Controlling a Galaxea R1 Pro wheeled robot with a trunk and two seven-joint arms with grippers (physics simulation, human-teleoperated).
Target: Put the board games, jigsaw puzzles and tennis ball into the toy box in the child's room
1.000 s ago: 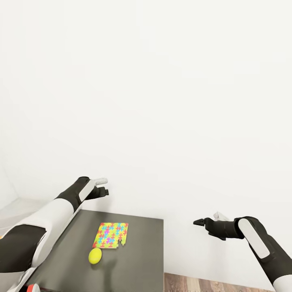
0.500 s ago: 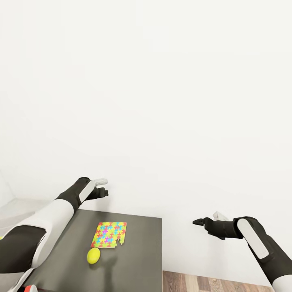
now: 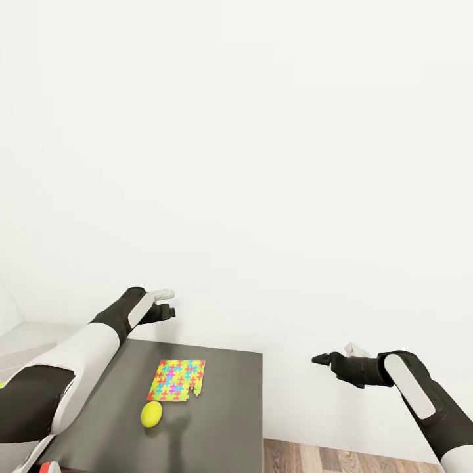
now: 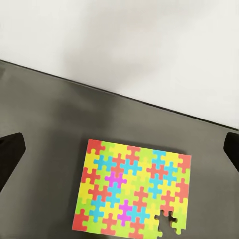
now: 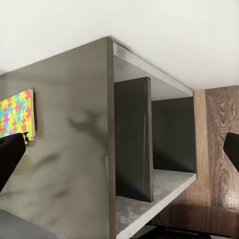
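One jigsaw puzzle (image 3: 177, 380), a thin multicoloured sheet with a loose piece at one corner, lies flat on the dark grey corner section of the table (image 3: 223, 420). The tennis ball (image 3: 152, 414) rests just in front of it. My left gripper (image 3: 167, 303) hovers above the table's far edge, behind the puzzle. In the left wrist view it (image 4: 121, 152) is open over the puzzle (image 4: 132, 191). My right gripper (image 3: 320, 359) hangs open in the air past the table's right edge, empty. The right wrist view catches the puzzle's edge (image 5: 17, 113). The toy box, board games and bed are out of view.
A white wall (image 3: 263, 164) stands directly behind the table. The dark section has an open shelf (image 5: 149, 149) under its right end, with wood plank floor (image 3: 341, 460) beside it. The light grey table top (image 3: 23, 341) continues to the left.
The whole picture shifted slightly left a second ago, so the camera moved. Both arms hold the same pose and the puzzle and ball lie where they were.
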